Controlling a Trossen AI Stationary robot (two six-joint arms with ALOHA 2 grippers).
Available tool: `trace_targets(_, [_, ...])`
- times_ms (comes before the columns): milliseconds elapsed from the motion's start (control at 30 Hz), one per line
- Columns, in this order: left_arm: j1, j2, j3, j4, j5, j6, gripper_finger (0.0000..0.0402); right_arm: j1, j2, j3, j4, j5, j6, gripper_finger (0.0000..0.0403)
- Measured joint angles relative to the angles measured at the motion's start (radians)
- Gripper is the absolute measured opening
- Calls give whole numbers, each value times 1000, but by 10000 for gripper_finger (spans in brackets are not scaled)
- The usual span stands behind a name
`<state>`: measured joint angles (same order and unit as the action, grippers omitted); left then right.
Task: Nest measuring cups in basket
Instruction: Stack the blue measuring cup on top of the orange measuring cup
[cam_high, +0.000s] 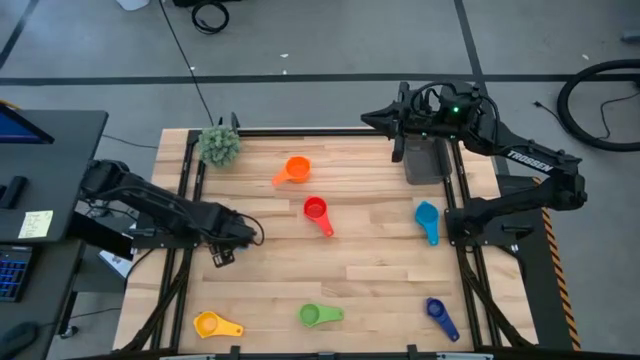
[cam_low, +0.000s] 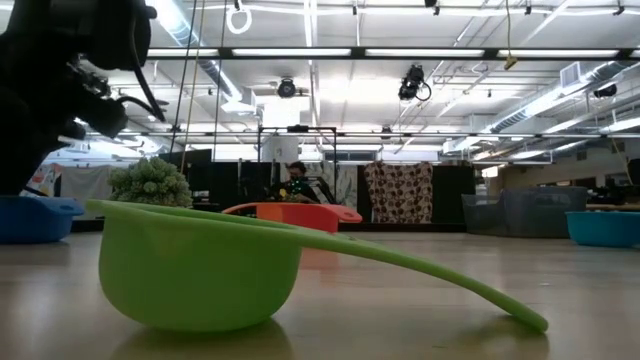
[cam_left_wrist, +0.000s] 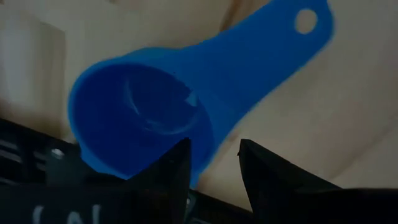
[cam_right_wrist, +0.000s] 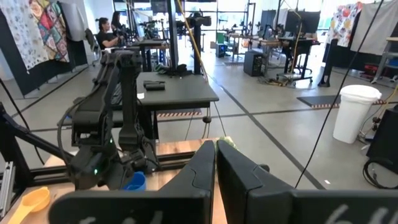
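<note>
Fuzzy green plant ball (cam_high: 219, 145) at table (cam_high: 370, 265) corner

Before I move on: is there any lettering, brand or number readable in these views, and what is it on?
"TROSSEN": white lettering on the right arm, high view.
Yellow sticky note on the desk left of the table: writing too small to read.
White marks beside the left pincer, left wrist view: cut off, unreadable.
No text shows on the measuring cups or basket.
</note>
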<state>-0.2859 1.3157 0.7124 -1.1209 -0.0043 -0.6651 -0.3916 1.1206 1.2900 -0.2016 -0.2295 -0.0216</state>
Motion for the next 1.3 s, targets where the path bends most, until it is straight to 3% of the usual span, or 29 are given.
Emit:
trace_targets(267, [2, 76, 0, 63, -38, 106, 124, 0, 0, 0, 1, 0, 0, 22])
trace_targets(567, [2, 102, 2, 104, -54, 150, 23, 0, 0, 0, 2, 0, -12, 22])
trace_targets(767, [26, 100, 24, 61, -80, 212, 22, 0, 0, 0, 2, 0, -32, 22])
trace_targets(900, [77, 98, 98, -51, -101, 290, 22, 0, 0, 0, 2, 1, -32, 22])
trace_targets(1067, [151, 98, 237, -136, -204, 437, 22, 0, 0, 0, 2, 46, -34, 22])
trace_targets(1300, [287, 98, 458, -137, -274, 712, 22, 0, 0, 0, 1, 64, -7, 22])
